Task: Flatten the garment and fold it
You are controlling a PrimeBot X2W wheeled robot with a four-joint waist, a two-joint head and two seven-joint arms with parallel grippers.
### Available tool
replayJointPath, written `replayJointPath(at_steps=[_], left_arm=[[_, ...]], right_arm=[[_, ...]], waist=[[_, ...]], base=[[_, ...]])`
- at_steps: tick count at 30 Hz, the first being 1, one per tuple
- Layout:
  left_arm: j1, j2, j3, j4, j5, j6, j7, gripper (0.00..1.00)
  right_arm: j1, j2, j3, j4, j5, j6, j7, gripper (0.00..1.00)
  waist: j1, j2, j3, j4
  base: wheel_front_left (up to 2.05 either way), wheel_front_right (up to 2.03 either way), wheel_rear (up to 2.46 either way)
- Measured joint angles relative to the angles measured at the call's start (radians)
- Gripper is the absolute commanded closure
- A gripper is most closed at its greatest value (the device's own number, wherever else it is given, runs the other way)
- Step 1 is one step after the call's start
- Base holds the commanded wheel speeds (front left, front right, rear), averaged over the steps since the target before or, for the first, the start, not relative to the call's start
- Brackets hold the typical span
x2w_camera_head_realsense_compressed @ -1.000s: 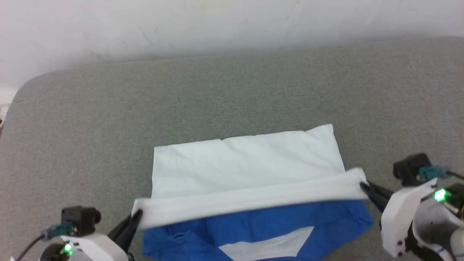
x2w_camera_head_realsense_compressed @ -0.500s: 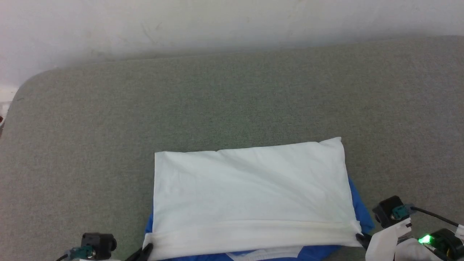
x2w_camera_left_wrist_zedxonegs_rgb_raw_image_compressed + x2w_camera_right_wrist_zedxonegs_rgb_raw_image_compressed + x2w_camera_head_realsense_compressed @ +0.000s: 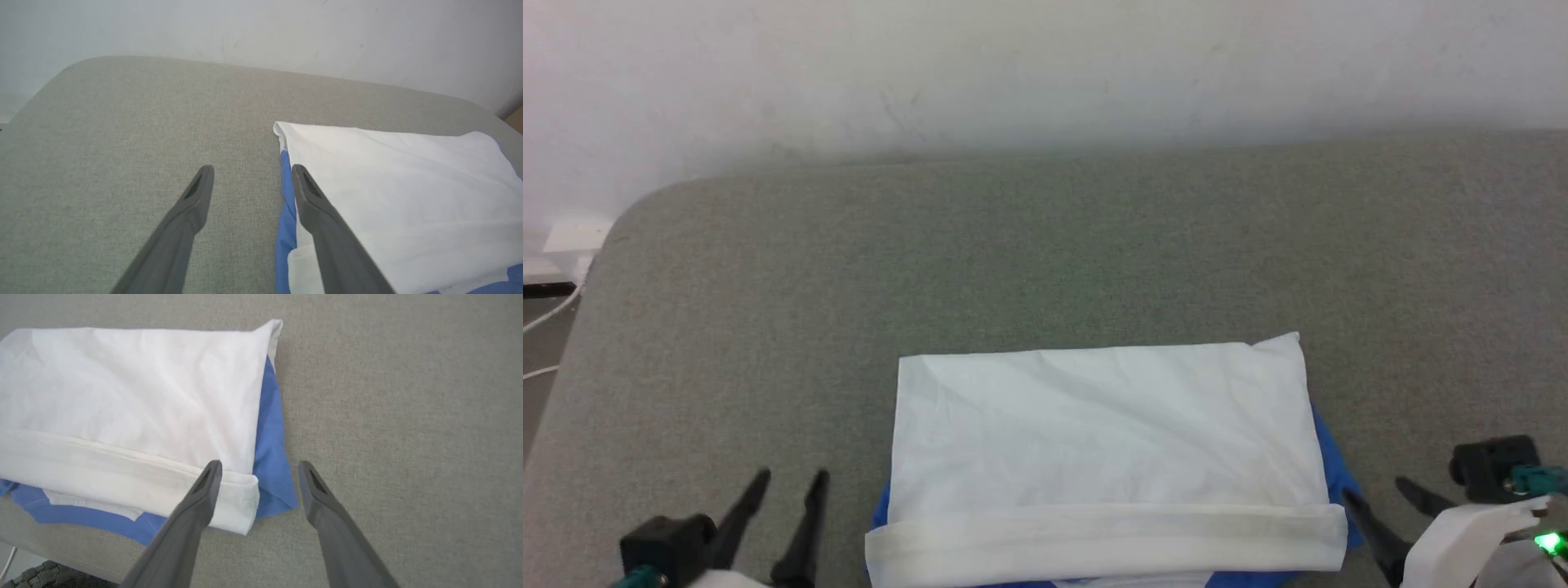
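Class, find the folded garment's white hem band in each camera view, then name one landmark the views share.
Head view: hem band across the bottom centre.
Left wrist view: hem band at the bottom edge, just right of centre.
Right wrist view: hem band across the lower left.
Shared landmark: the grey fabric surface under the garment.

Soft even daylight, faint shadows

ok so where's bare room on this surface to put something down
The wide band of grey surface between the far edge of the garment and the wall is bare, and so are the stretches left and right of the garment. It is crowded at the near edge: the open left claw and open right claw flank its hem.
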Motion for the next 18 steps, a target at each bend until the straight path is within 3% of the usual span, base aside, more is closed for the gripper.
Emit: replayJointPath(at_steps=[4, 10, 15, 18], left_arm=[[-0.057, -0.021, 0.023, 0.001, 0.049, 0.02, -0.121, 0.0], [-0.152, -0.048, 0.032, 0.007, 0.112, 0.068, -0.183, 0.0], [-0.232, -0.058, 0.048, 0.037, 0.141, 0.088, -0.204, 0.0], [-0.266, -0.06, 0.058, 0.069, 0.144, 0.089, -0.211, 0.0]], right_arm=[[-0.006, 0.09, -0.075, -0.038, 0.005, 0.0, -0.07, 0.0], [-0.064, 0.202, -0.149, 0.031, -0.047, 0.0, -0.119, 0.0], [-0.145, 0.231, -0.203, 0.16, -0.099, 0.0, -0.101, 0.0], [-0.197, 0.23, -0.211, 0.263, -0.067, 0.0, -0.077, 0.0]], waist=[[0.0, 0.0, -0.015, 0.017], [0.0, 0.0, -0.016, 0.035], [0.0, 0.0, -0.004, 0.04], [0.0002, 0.0, 0.003, 0.041]], base=[[0.0, 0.0, 0.0], [0.0, 0.0, 0.0], [0.0, 0.0, 0.0], [0.0, 0.0, 0.0]])
